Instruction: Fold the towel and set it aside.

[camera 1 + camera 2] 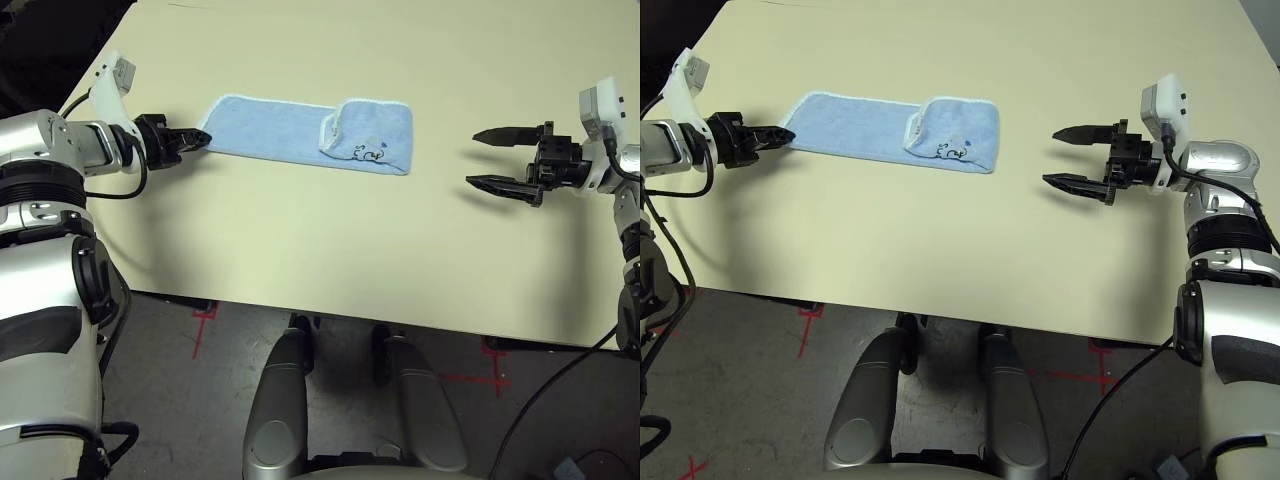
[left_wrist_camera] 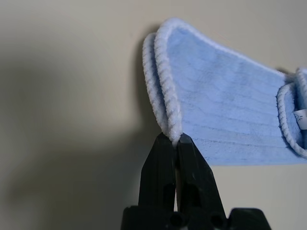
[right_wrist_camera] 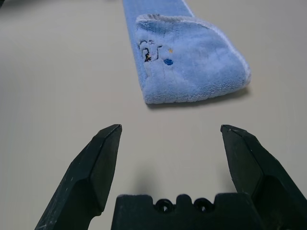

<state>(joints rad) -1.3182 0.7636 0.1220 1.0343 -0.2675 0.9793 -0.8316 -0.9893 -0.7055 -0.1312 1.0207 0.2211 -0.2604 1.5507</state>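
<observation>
The towel (image 1: pixel 300 133) is lying as a long strip on the far part of the table (image 1: pixel 330 260), with its right end already folded over, and it is looking soft, light and limp, so I judge a pinch on the thick white hem will hold best. The left gripper (image 2: pixel 173 140) is pinching the doubled hem at the left end, while the right gripper (image 1: pixel 498 158) is waiting well apart with fingers spread wide. The left wrist view is showing two hem layers between the tips, which the head views are not showing clearly.

Occlusions and illegible detail
Dark marks (image 1: pixel 369 153) at towel's (image 1: pixel 270 130) 3 o'clock end were too small to read; underside hidden.
</observation>
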